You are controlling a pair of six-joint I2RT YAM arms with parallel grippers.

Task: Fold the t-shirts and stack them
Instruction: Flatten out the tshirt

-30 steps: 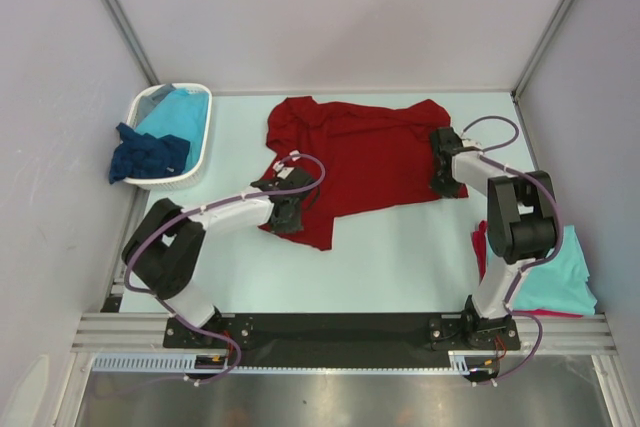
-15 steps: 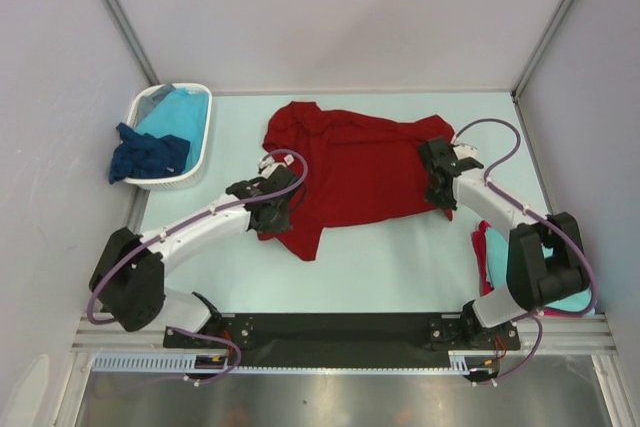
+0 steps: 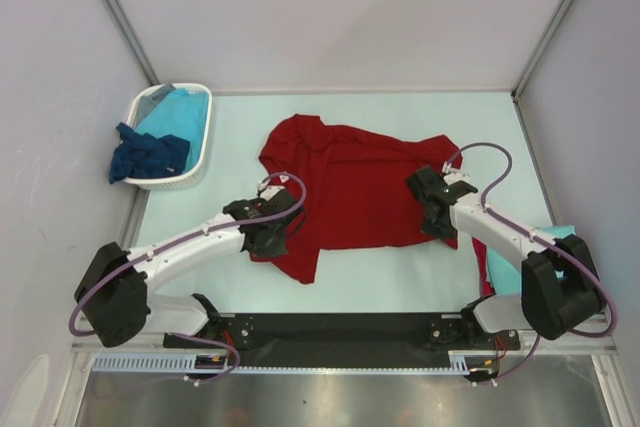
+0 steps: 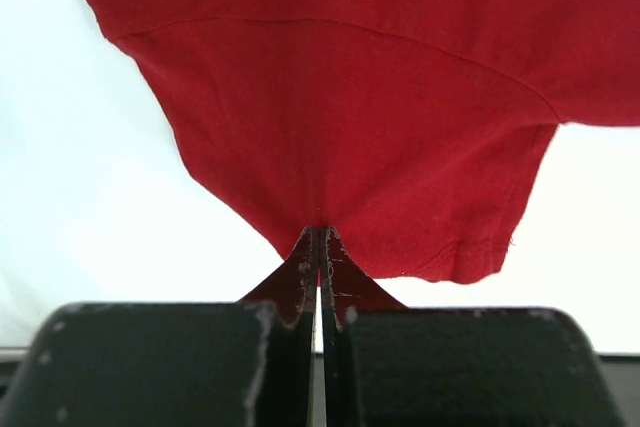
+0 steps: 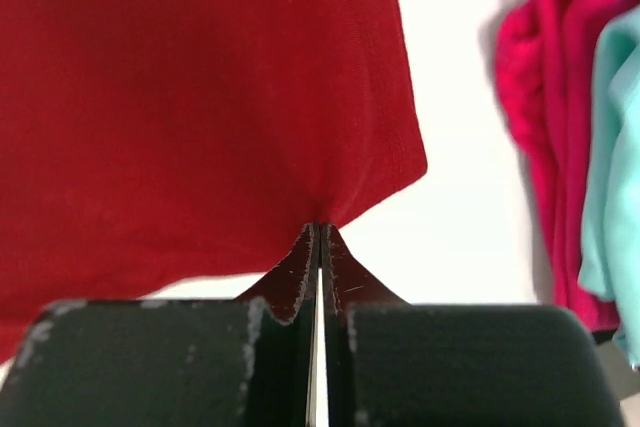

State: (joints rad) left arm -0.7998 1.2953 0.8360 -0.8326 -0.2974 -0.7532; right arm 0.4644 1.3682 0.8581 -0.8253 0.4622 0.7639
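Top external view: the table with one shirt spread in the middle and both arms reaching onto it.
Red shirt: lies at the centre of the table, mostly flat. One loose corner points toward 6 o'clock, beside the left arm.
Change: compared with a second ago, the red shirt has slid toward 6 o'clock, nearer to the arm bases. Both grippers came back with it, and the cloth now looks smoother.
Meaning: I judge this to be a drag to flatten the cloth. No fold is made yet, and the stacking comes after.
Basket: at 10 o'clock, with a turquoise shirt inside and a navy shirt hanging over its rim.
Pile: at 4 o'clock, partly hidden by the right arm. It is turquoise cloth on top of red, only a small gap from the red shirt.
Left gripper: fingers pressed together on the edge of the red shirt, at the shirt's 7 o'clock.
Right gripper: fingers pinched on the hem of the red shirt, at the shirt's 4 o'clock.
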